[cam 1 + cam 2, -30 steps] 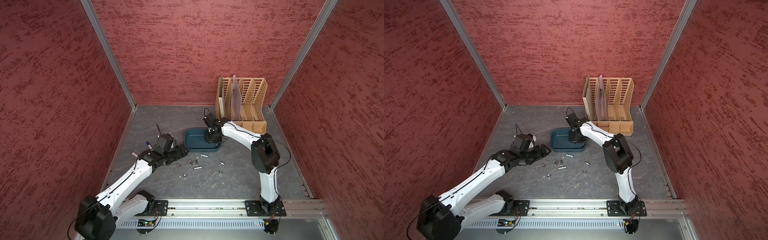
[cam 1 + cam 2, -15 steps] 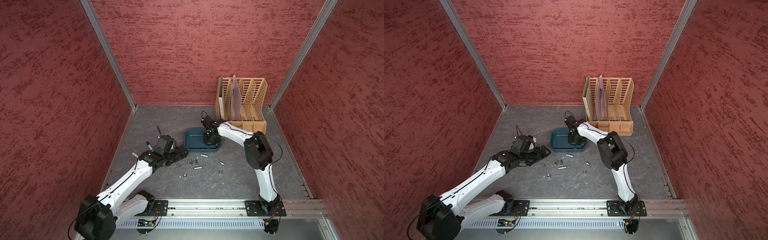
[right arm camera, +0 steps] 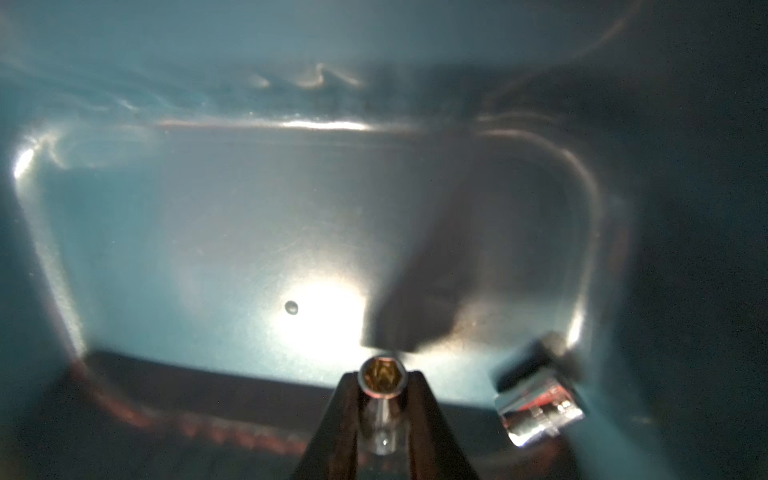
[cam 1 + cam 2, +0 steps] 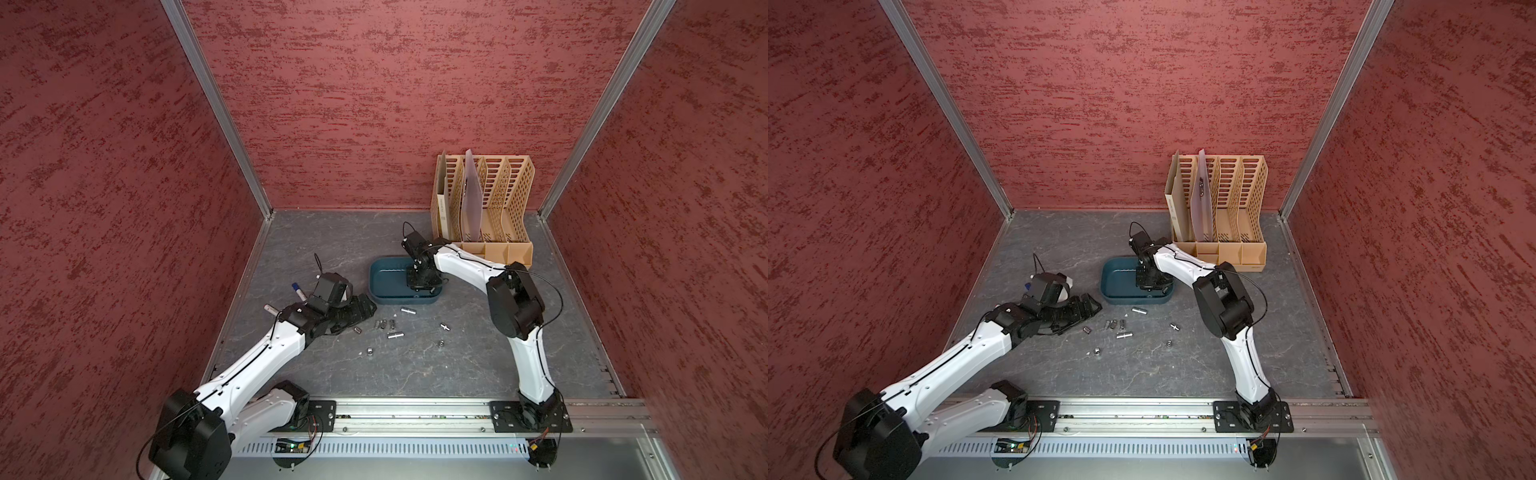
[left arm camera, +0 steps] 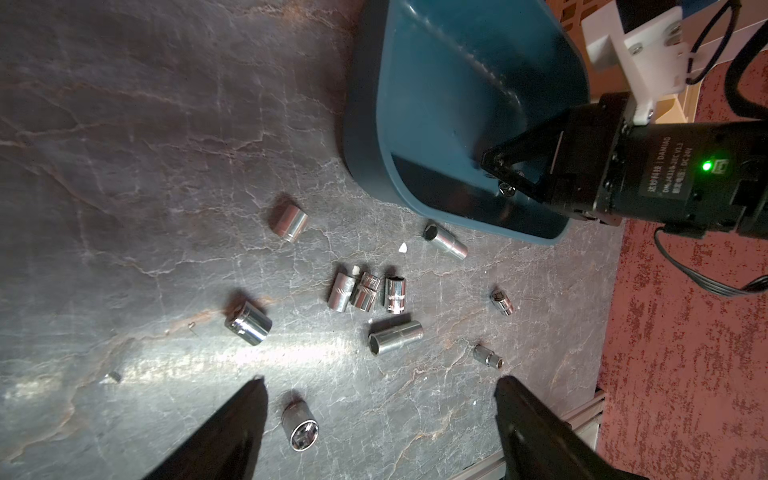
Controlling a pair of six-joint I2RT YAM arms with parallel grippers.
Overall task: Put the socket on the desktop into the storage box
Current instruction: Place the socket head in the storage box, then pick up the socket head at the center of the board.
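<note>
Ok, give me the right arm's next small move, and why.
Probably open the right gripper and let the socket fall: it sits between the jaws, low inside the storage box, where another socket already lies.

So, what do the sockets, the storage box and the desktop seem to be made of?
The sockets: likely chrome-plated steel; mirror-bright with sharp highlights.
The storage box: probably moulded plastic, dark teal, glossy; rounded corners and soft reflections.
The desktop: dark grey with pale veins like stone, faint sheen; real stone or printed laminate, I cannot tell.
</note>
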